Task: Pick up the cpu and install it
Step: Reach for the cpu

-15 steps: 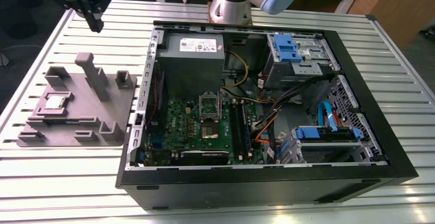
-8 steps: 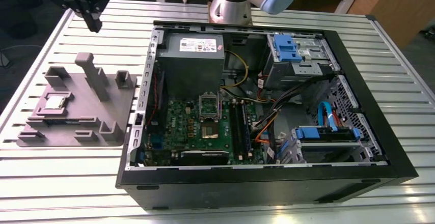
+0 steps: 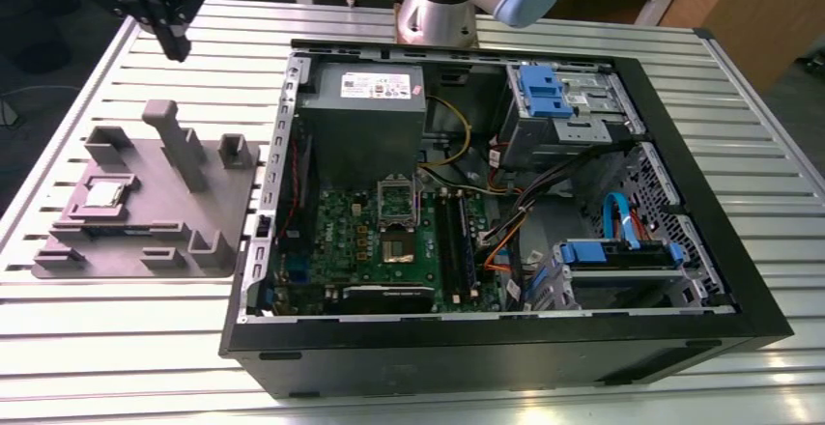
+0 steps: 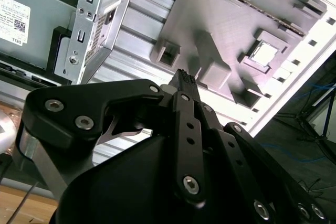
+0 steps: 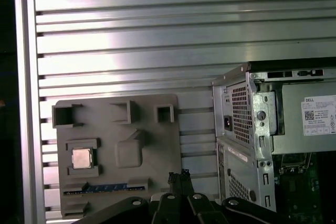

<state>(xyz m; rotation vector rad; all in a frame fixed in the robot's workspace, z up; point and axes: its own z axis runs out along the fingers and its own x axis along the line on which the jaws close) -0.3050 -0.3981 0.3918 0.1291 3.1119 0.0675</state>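
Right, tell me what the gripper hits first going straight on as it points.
The gripper likely meets the grey plate near its edge facing the computer case, or the slatted table just beside it; depth is unclear.

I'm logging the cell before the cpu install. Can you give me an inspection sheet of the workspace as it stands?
Surface: slatted metal table carrying a grey plate and an open case.
Job's things: cpu lies flat in a recess on the plate; motherboard sits inside the case.
Clutter: nothing seen.
Grippers: gripper shut and empty, held above the table near the plate, apart from the cpu.
Cables: wires and a blue cable, all inside the case.
Surroundings: arm base behind the case; wooden furniture at the exterior view's right.
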